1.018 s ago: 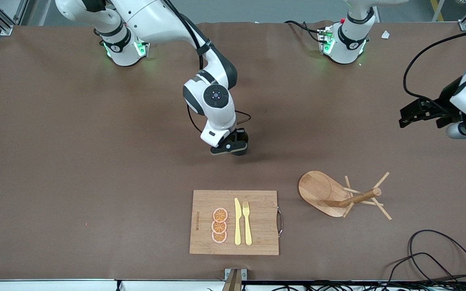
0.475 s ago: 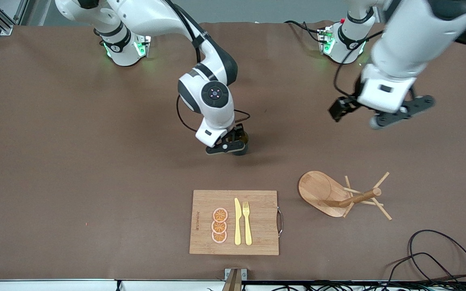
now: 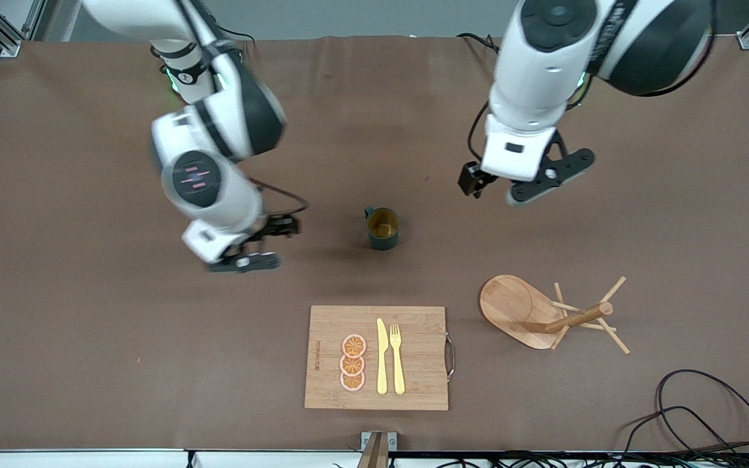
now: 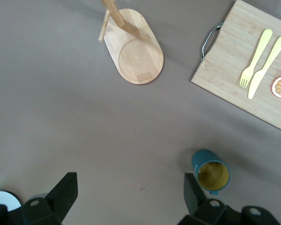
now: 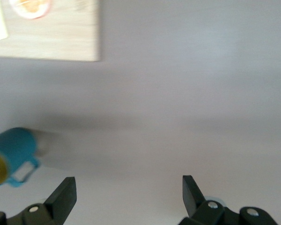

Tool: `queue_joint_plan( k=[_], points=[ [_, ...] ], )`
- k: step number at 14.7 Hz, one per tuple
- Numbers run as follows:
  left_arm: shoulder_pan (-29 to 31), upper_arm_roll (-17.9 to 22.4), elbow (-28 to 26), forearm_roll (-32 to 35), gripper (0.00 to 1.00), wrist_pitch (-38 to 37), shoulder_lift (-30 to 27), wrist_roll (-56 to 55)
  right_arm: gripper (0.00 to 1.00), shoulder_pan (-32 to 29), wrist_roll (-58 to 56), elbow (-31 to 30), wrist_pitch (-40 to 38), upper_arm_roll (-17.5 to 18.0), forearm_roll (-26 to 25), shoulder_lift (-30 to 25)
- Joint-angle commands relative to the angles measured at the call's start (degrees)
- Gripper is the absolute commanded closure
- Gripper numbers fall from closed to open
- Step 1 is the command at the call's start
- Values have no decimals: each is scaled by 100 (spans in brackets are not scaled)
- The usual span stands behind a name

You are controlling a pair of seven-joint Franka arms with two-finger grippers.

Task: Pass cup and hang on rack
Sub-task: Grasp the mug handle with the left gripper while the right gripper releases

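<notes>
The brown surface has wide bare stretches toward both arms' ends and along the edge nearest the front camera. One cutting board lies close to that edge, carrying one knife, one fork and three orange slices. One rack stands beside the board, toward the left arm's end, with open room all around it. One cup stands upright on the surface, farther from the front camera than the board, mouth up, handle pointing diagonally away from that camera, toward the right arm's end.

The right gripper hangs over bare surface beside the cup, toward the right arm's end; its fingers are spread wide and hold nothing. The left gripper hangs over bare surface toward the left arm's end; its fingers are also spread wide and empty, the cup apart from them.
</notes>
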Motion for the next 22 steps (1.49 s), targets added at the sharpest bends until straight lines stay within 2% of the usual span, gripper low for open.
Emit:
queue_joint_plan(
  k=[1,3,5,7,10,13,15,18,20,22],
  points=[
    [-610,6,87,417,0,257,350,-922,0,-855,-1182,-216,-351,120,69,-331],
    [-1015,6,87,610,0,548,596,-1731,0,-1461,-1853,-189,-536,68,69,-419],
    [-1384,6,96,1004,0,803,860,-2373,0,-1954,-1899,-163,-572,76,69,-533],
    [-1814,24,96,1592,0,1049,1193,-2962,0,-2148,-1847,-154,-590,50,-10,-657],
    [-2561,76,219,2883,0,1111,1904,-3841,0,-2359,-1488,-76,-791,50,-27,-727],
    [-3054,226,298,3641,0,1111,2511,-4562,0,-2483,-1468,354,-1107,59,-167,-710],
    [-3510,550,543,4028,0,1111,3020,-5055,0,-2501,-1530,662,-1275,76,-562,-692],
    [-4371,1498,904,4083,0,1129,3785,-5337,0,-2719,-1582,795,-1469,76,-572,-666],
    [-4514,1650,1062,4091,0,1190,4129,-5530,0,-2808,-1898,795,-1573,76,-581,-683],
    [-4523,1659,1089,4091,0,1287,4227,-5672,0,-2835,-1996,821,-1592,67,-581,-675]
  ],
)
